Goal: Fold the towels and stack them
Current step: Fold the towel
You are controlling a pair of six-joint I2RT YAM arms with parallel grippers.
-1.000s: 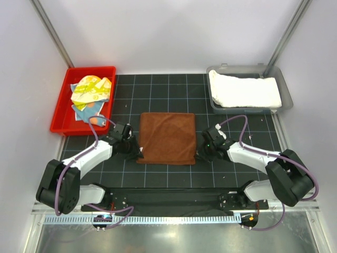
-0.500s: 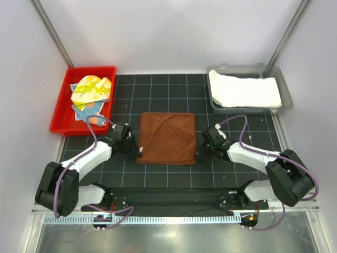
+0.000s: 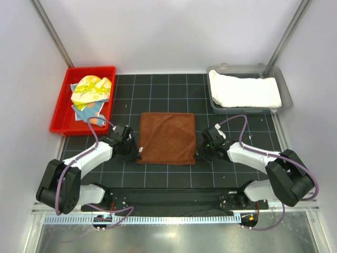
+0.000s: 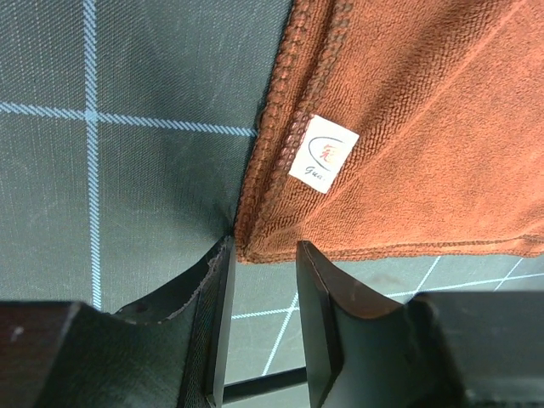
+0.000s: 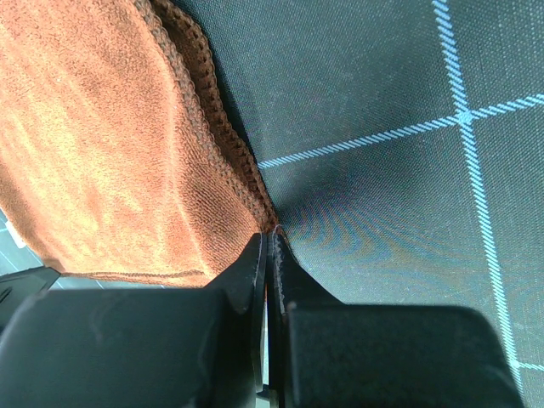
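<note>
- My left jaws are standing partly open, straddling the near-left corner of the rust-brown towel (image 4: 408,127) without pinching it. They have hardly moved since a second ago.
- My right jaws are staying fully closed at the near-right corner, with cloth touching the tips. I cannot tell whether any is caught.
- The towel is lying flat in the middle of the table (image 3: 168,95), unmoved. It is near square with no clear long axis, its sides following the grid lines and its white label (image 4: 323,154) facing up.
- The white towel (image 3: 243,90) is sitting in the grey tray (image 3: 287,100), far right.
</note>
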